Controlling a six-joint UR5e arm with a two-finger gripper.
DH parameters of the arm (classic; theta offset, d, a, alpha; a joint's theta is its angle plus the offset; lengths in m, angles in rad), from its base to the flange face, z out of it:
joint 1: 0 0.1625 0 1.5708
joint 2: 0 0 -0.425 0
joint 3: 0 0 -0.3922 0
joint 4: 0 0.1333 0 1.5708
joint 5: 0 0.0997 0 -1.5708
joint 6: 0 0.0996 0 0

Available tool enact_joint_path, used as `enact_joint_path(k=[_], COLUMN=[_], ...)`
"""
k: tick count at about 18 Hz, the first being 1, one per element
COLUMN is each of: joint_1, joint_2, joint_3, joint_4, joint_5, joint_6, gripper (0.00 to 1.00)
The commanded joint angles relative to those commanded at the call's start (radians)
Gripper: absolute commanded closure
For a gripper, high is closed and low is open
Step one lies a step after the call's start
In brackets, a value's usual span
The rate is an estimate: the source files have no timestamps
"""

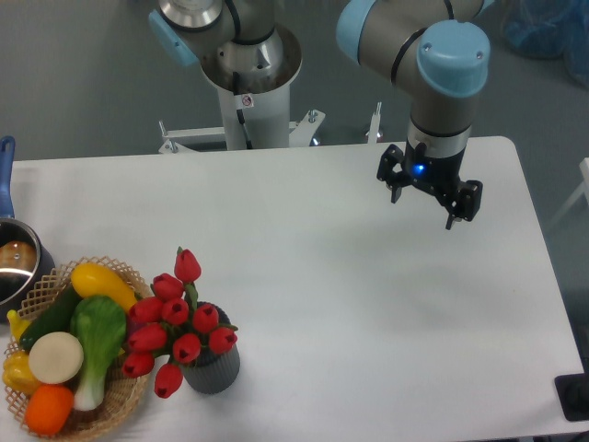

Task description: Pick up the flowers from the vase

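Observation:
The flowers [175, 322], a bunch of red closed tulip buds with green stems, stand in the vase [213, 368], a short dark grey ribbed pot near the table's front left. The bunch leans left, toward the wicker basket, and spreads wider than the vase. My gripper [423, 208] hangs above the table's back right part, far to the right of the flowers and behind them. Its two black fingers stand apart with nothing between them.
A wicker basket [124, 405] with yellow, green, white and orange vegetables sits at the front left, touching the flowers. A blue-handled metal saucepan [14, 262] stands at the left edge. The robot's base column [248, 87] rises behind the table.

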Motion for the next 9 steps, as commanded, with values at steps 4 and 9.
enact_joint_path(k=[4,9], joint_1=[0.000,0.008], joint_2=[-0.002,0.008], joint_3=[-0.002,-0.037], joint_4=[0.000,0.008], joint_5=[-0.008,-0.035], joint_6=[0.002,-0.040], gripper=[0.00,0.00])
